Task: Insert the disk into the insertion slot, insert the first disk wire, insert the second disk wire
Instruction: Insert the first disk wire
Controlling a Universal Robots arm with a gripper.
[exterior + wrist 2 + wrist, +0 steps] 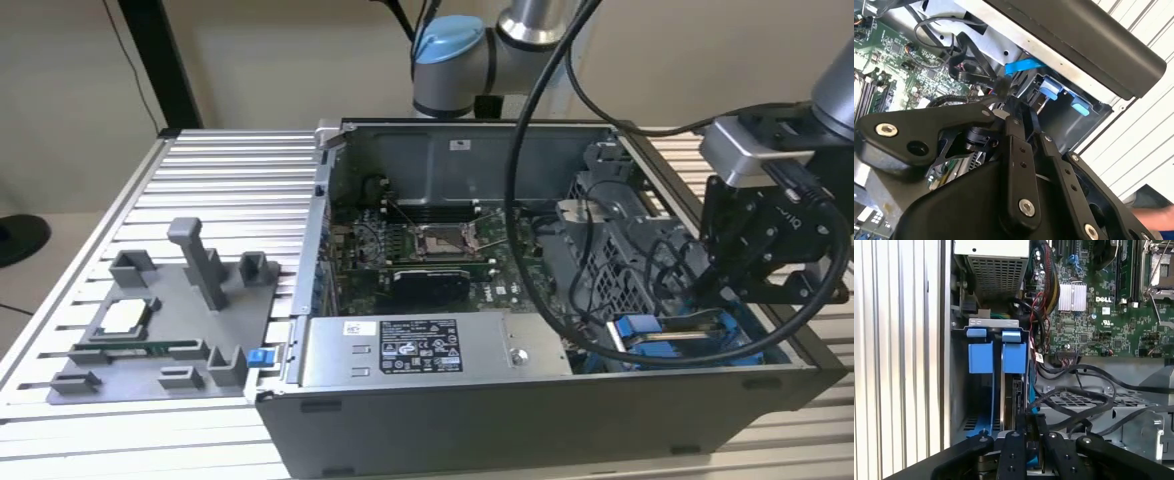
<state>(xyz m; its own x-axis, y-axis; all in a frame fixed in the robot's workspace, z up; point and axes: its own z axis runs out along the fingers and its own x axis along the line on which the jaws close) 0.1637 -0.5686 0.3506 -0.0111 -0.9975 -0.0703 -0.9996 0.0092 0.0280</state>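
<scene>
In the exterior view my gripper (754,290) hangs over the drive bay at the right front corner of the open computer case (534,420). The disk (1016,395) stands edge-on in its slot, with its blue carrier tab (1014,357) beside a second blue tab (980,357). The same tabs appear in the second wrist view (1050,90) and the exterior view (654,335). A flat blue disk wire (1024,65) runs down beside the disk to my gripper (1030,432), whose fingers (1014,135) stand close together on it. Their tips are hidden among black cables (1074,410).
A grey labelled power-supply box (414,350) lies along the case's front, with the motherboard (427,250) behind it. Loose black cables (601,320) loop over the bay. A grey fixture (160,320) holding small parts sits on the slatted table (200,160) at the exterior view's left.
</scene>
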